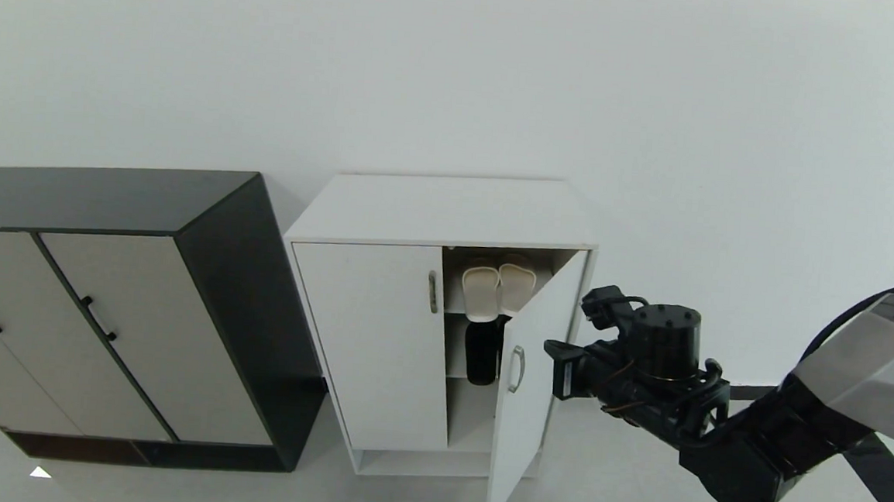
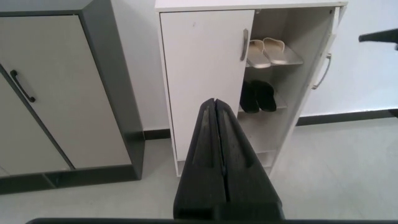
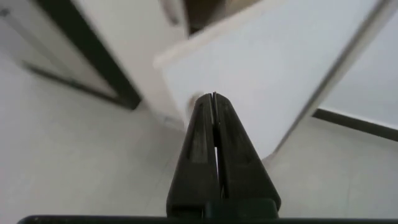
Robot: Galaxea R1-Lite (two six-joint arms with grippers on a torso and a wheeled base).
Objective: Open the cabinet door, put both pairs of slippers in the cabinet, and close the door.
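The white cabinet [image 1: 438, 208] has its left door shut and its right door [image 1: 536, 381] standing partly open. A cream pair of slippers [image 1: 497, 287] lies on the top shelf and a black pair [image 1: 481, 354] on the shelf below; both pairs also show in the left wrist view, cream [image 2: 273, 51] and black [image 2: 258, 96]. My right gripper [image 1: 557, 359] is shut just outside the open door, close to its handle [image 1: 516, 368]. In its own view the shut gripper [image 3: 213, 96] points at the door's white panel [image 3: 273, 56]. My left gripper [image 2: 214, 102] is shut on nothing, held back from the cabinet.
A dark cabinet [image 1: 216, 214] with grey doors stands to the left of the white one, with a narrow gap between them. Both back onto a plain wall. Bare grey floor [image 1: 611, 494] lies in front and to the right.
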